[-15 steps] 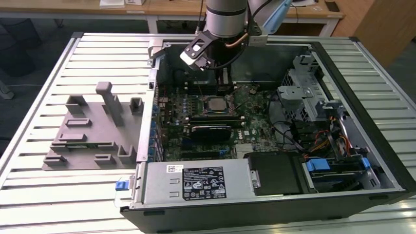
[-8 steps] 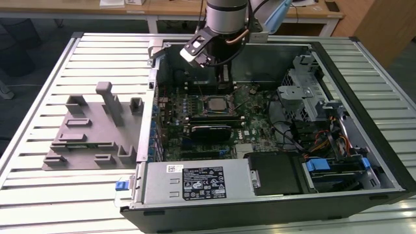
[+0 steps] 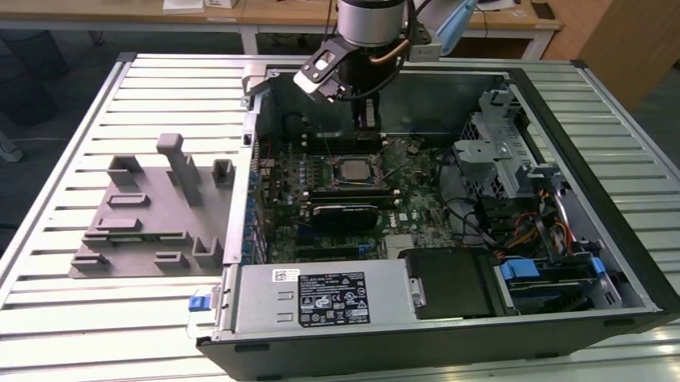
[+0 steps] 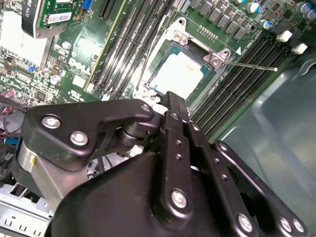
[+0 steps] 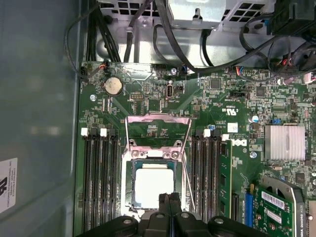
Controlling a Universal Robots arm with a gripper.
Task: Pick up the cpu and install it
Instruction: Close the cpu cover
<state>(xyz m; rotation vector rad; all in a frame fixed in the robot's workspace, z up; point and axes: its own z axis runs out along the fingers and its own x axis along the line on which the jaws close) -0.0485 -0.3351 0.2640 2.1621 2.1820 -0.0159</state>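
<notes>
over the motherboard (image 5: 163, 98), the gripper (image 3: 367, 121) hangs with its fingers pressed together, gripping nothing. the cpu (image 3: 349, 169) lies seated in the open socket (image 5: 129, 173), at six o'clock from the fingertips in the exterior view. a grey holder block (image 3: 138, 231) sits at nine o'clock from the case (image 3: 447, 87).

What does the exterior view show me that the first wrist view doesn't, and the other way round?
Exterior view's extras: the grey slotted holder on the slatted table, the computer case as a whole, and the arm reaching in from above.

First wrist view's extras: close board detail, such as a round coin battery and a silver finned heatsink.

Shared: the cpu lying in its socket with the metal frame flipped open, and the claw, shut and empty, hovering near it.
</notes>
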